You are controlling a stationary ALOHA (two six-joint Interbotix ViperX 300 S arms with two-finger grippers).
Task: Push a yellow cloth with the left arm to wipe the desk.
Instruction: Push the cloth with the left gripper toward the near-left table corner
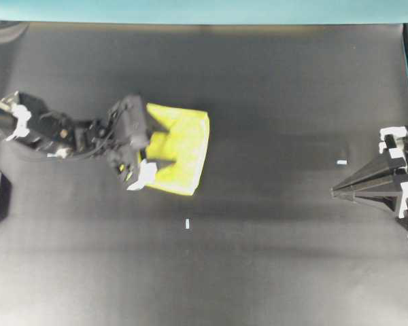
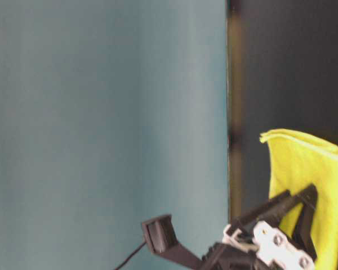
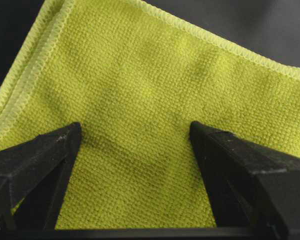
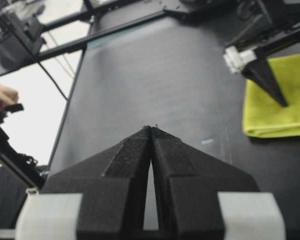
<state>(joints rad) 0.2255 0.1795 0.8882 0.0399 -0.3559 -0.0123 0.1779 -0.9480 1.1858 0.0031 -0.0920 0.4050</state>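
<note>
Pressing suits the cloth (image 1: 180,149) better than pinching: soft, light, likely to bunch. Bear down mid-panel, inside the hems. Pale yellow microfibre, stitched edges, lying on the desk (image 1: 272,102) at nine o'clock from centre. Left gripper (image 1: 160,145) jaws apart over it, contact probable; right gripper (image 4: 151,132) jaws together.

Soft weave on a matt black top

The cloth (image 3: 140,100) looks like nubby microfibre with a stitched edge, the desk (image 1: 272,102) is flat matt black, and the fingers (image 3: 35,160) look like rough, grainy black plastic.
</note>
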